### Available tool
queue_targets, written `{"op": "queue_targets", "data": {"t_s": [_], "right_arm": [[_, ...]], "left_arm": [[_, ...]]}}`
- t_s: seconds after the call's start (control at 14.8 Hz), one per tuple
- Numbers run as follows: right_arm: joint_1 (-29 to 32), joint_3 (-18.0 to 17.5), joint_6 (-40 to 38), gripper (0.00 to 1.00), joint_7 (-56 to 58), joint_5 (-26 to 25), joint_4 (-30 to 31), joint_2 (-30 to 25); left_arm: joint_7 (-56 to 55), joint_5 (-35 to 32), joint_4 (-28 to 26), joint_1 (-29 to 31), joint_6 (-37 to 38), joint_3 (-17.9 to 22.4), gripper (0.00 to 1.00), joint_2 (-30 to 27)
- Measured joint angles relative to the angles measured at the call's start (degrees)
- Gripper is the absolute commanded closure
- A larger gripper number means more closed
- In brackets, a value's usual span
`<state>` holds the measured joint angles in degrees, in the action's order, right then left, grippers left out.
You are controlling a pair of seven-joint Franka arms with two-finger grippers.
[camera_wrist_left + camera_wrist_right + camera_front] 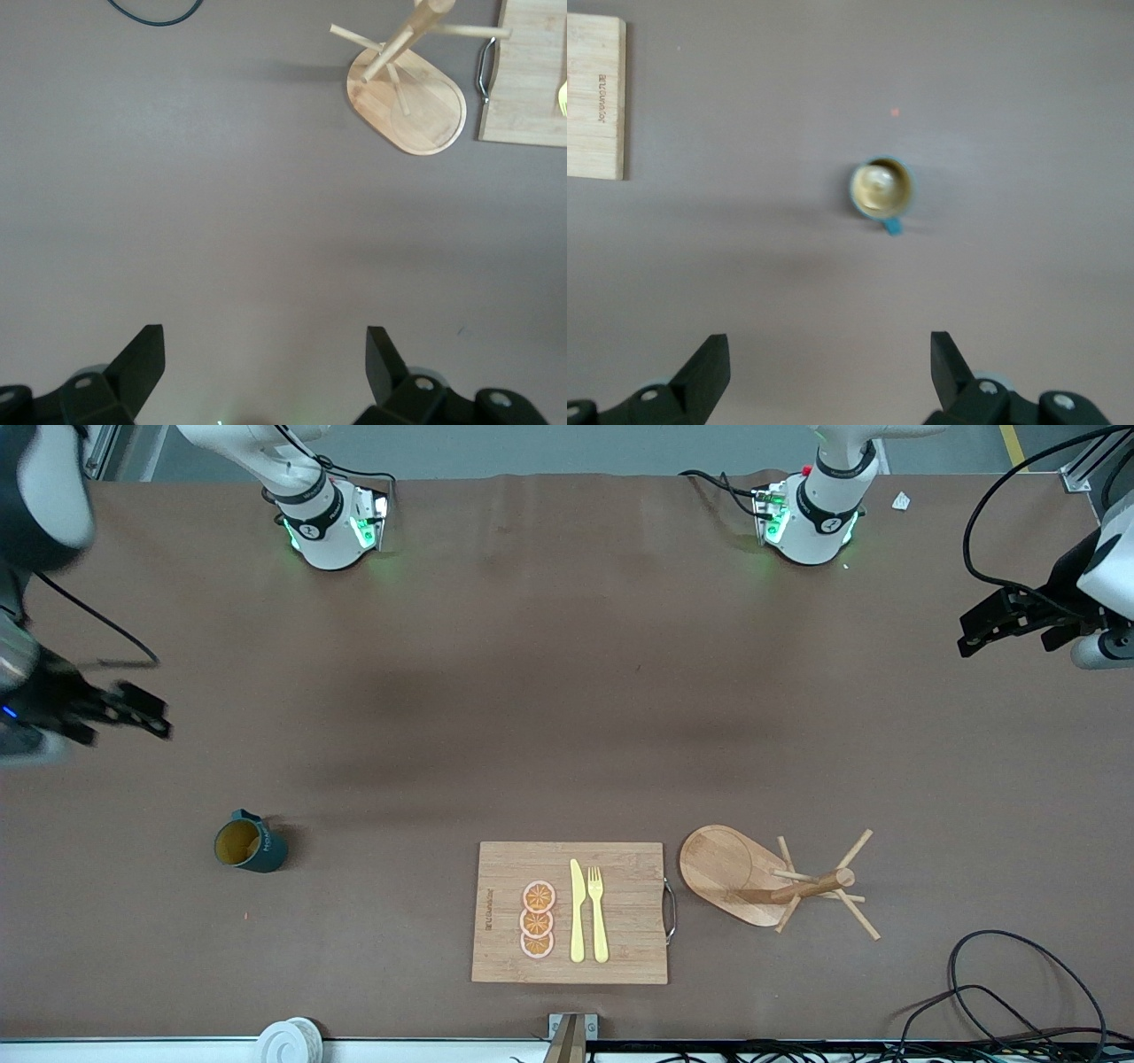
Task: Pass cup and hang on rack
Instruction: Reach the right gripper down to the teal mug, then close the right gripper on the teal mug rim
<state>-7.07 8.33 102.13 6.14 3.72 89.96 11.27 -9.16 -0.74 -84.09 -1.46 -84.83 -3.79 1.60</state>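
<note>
The dark teal cup (251,846) stands upright on the brown table toward the right arm's end, its tan inside showing. It also shows in the right wrist view (881,188), handle toward the gripper. My right gripper (133,713) is open and empty over bare table at that end, apart from the cup; its own view (830,363) shows wide jaws. The wooden rack (771,879) stands toward the left arm's end and shows in the left wrist view (407,97). My left gripper (992,624) is open and empty over the table's end, its own view (266,363) showing bare table.
A bamboo cutting board (505,912) lies between cup and rack, bearing orange slices (537,919), a yellow knife (577,911) and fork (598,912). Black cables (1001,992) lie at the near corner by the left arm's end. A white roll (288,1041) sits at the near edge.
</note>
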Motion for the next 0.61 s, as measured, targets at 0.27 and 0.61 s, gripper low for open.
{"op": "queue_targets", "data": {"t_s": [0.27, 0.61], "right_arm": [[0.0, 0.2, 11.4, 0.0, -0.2, 3.1, 0.2, 12.2], [0.0, 0.3, 22.3, 0.05, -2.4, 3.8, 0.2, 24.8]], "left_arm": [[-0.4, 0.0, 0.4, 0.0, 0.0, 0.0, 0.0, 1.2], [-0.4, 0.0, 0.7, 0.0, 0.0, 0.0, 0.0, 1.3]]}}
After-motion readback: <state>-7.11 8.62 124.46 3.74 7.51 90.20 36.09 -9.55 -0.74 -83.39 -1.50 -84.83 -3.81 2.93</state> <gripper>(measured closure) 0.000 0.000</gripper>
